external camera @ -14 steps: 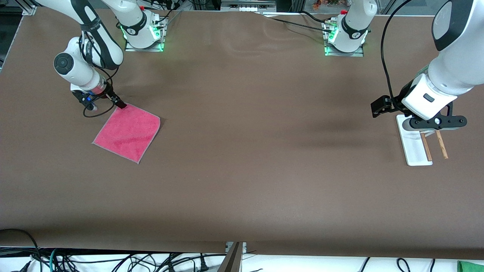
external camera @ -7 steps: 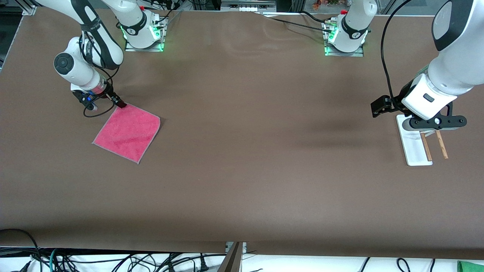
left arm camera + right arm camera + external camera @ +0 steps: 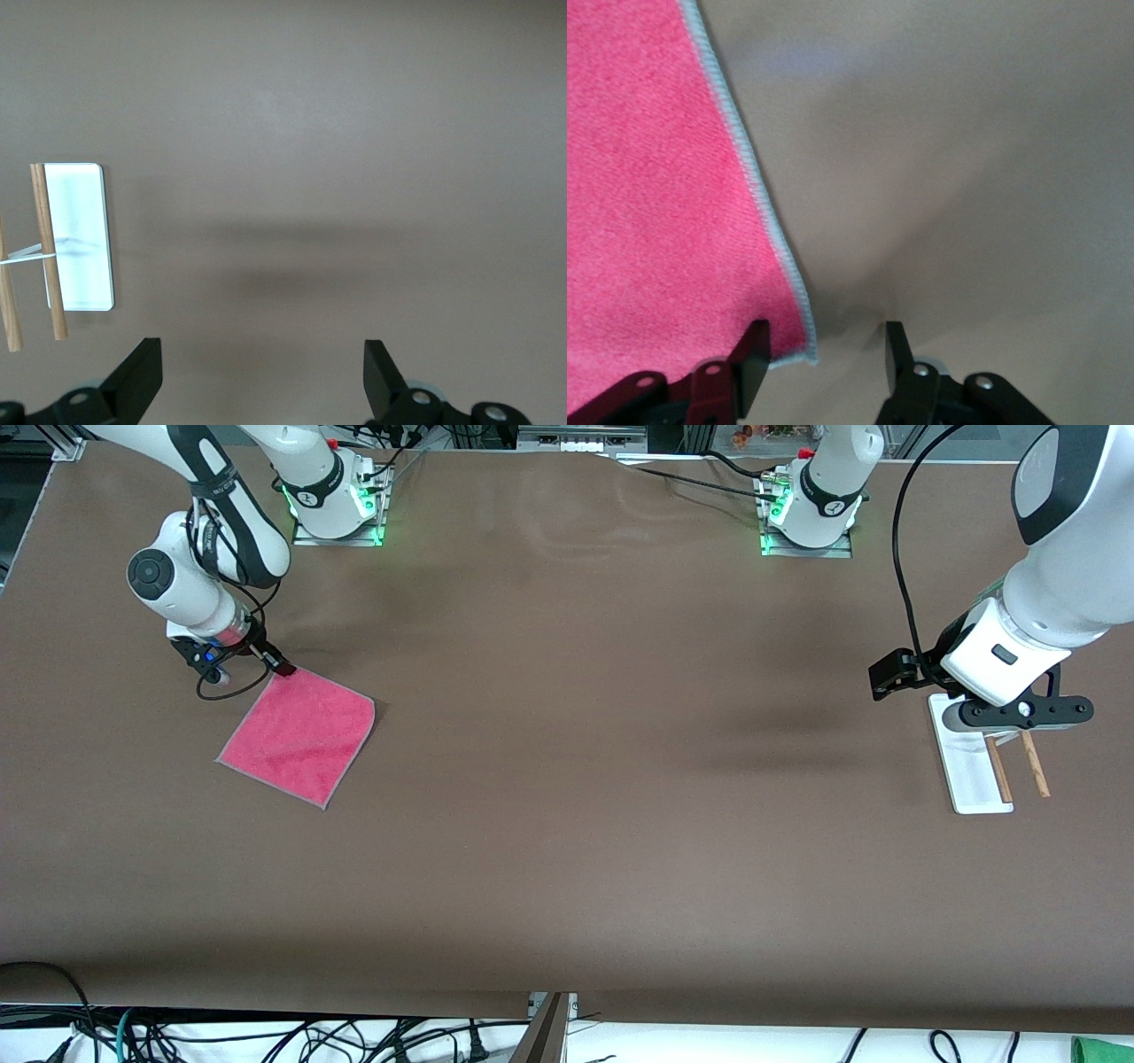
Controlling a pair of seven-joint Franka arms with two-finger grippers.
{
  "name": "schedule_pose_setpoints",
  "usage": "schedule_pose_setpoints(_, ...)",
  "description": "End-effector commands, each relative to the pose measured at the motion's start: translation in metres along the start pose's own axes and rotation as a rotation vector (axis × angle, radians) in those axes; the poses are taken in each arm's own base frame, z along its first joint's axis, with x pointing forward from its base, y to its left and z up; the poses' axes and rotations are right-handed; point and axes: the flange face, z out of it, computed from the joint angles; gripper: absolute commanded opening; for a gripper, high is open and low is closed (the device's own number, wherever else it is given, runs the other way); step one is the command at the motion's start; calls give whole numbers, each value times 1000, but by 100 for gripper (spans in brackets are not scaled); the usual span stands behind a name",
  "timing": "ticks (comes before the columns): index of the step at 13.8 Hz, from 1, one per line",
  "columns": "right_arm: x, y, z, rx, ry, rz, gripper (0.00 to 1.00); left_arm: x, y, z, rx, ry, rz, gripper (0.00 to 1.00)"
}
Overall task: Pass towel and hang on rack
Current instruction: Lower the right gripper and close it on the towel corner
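Right end effector (image 3: 282, 666) is low at the towel (image 3: 299, 734) corner that lies farthest from the front camera, at the right arm's end of the worktop (image 3: 567, 797). In the right wrist view the end effector (image 3: 824, 354) has its jaws well apart — one finger (image 3: 751, 359) sits on the pink terry at the grey-stitched corner, the other finger (image 3: 899, 359) over bare worktop just beside the hem. The corner lies between the jaws; no closed grip visible.

The towel (image 3: 656, 195) lies flat and spread, a square set diamond-wise: one corner toward the right arm's base, the diagonal from it running toward the front camera.

Left end effector (image 3: 1019, 713) waits over the end of the rack (image 3: 970, 771) farthest from the front camera, at the left arm's end of the worktop. In the left wrist view its jaws are wide apart (image 3: 261, 376) and hold nothing.

The rack (image 3: 78, 235) has a white base, long axis running toward the front camera — two brown rods parallel to that axis, one above the base, the other past its edge.
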Motion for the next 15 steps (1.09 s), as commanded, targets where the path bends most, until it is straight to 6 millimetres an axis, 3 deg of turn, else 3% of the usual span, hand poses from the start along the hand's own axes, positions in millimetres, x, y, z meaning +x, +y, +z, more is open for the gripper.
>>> schedule_pose_setpoints(1,-6,-1,0,9,7,-6,57,2,1,-6,14,0,3,100)
schedule_pose_setpoints(4,-10,-9,-1,11,9,-27,45,2,1,-6,14,0,3,100)
schedule_pose_setpoints(7,-10,-12,-1,12,10,-32,10,1,1,-6,17,1,5,100)
schedule_pose_setpoints(8,-11,-12,-1,11,9,-33,3,1,2,-6,18,3,6,100)
schedule_pose_setpoints(15,-13,-25,-7,20,17,-61,0,0,2,-10,15,7,6,100)
